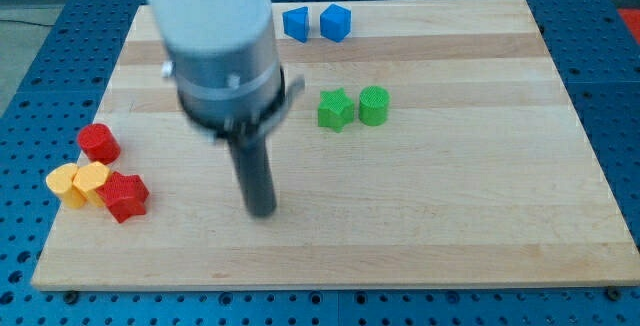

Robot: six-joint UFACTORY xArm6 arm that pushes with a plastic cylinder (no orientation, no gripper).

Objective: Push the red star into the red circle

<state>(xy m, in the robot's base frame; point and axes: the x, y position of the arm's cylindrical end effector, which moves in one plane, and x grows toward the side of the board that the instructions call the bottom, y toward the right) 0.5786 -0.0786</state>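
Pale wooden tabletop point(450, 196) on blue pegboard point(600, 306). My tip point(262, 211) sits right of the red star point(125, 196), apart. There are no fingers, just a rod.

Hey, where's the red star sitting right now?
The red star sits near the board's lower-left corner in the camera view, touching the yellow hexagon on its left, below the red circle; my tip is off to its right.

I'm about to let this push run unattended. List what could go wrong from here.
1. The red star touches one of the two yellow blocks; pushing it toward the red circle may drag them along.
2. Star and circle sit near the board's left edge; a skewed push could send either off.
3. My tip stands to the star's right, so a direct push goes left, not toward the circle.
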